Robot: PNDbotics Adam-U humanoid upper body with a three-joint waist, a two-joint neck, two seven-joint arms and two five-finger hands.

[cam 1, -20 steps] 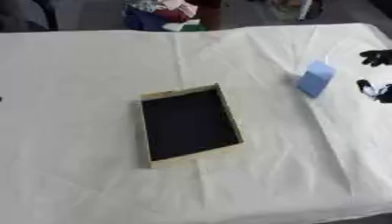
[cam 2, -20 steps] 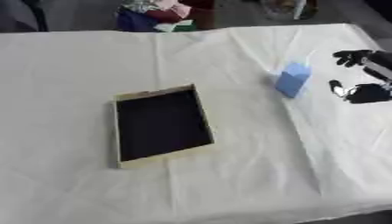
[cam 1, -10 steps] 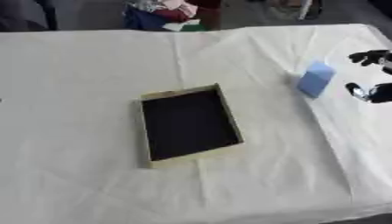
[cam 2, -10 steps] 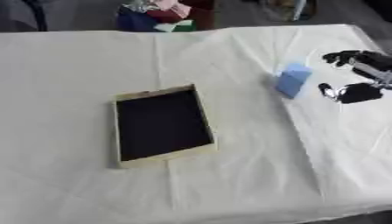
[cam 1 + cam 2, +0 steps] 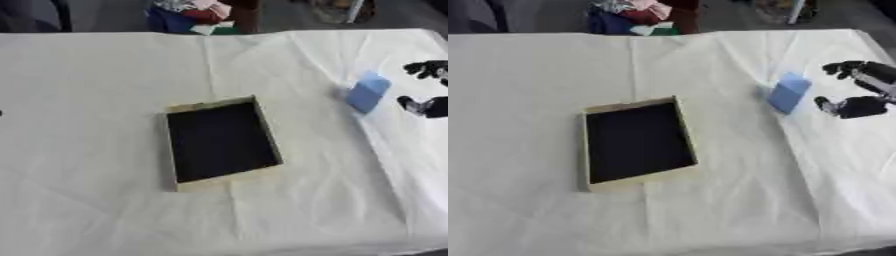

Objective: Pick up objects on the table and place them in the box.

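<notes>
Left eye view: a blue block [image 5: 367,93] stands tilted on the white-draped counter [image 5: 87,200], well right of the open box [image 5: 220,141] with its pale rim and dark, empty inside. The right robot hand [image 5: 426,90] shows only as black fingers above and a thumb below at the right edge, just beside the block but apart from it. The left robot hand is not shown.

Right eye view: the right robot hand [image 5: 856,90] is clearer here, fingers and thumb spread and grasping nothing, with a gap to the block's right side. This looks like the reach before the first pick. The next move calls for sliding left until the fingers and thumb straddle the block, closing on it, then carrying it across to the box.

The block's exact shape and how it rests are hard to make out. A heap of coloured things [image 5: 636,15] beyond the far edge cannot be identified.
</notes>
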